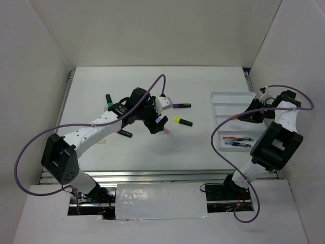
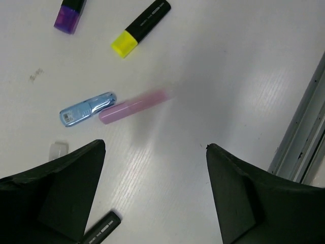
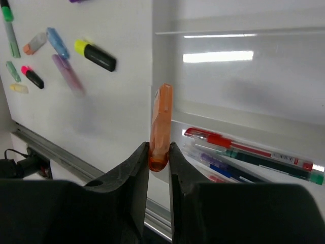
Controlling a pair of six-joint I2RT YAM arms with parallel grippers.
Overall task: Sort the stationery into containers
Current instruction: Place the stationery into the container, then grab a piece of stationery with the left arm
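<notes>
White table (image 1: 198, 147); right pincer (image 3: 159, 151) grips orange marker (image 3: 162, 114).

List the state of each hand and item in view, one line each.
left hand: open, empty, above the table
right hand: shut on orange marker
orange marker: gripped at one end, at the tray's edge
tray: thin pens lying in one compartment
pink marker: loose on table, blurred
blue marker: loose on table, beside pink marker
yellow highlighter: capped, lying on table
purple highlighter: capped, lying on table
</notes>
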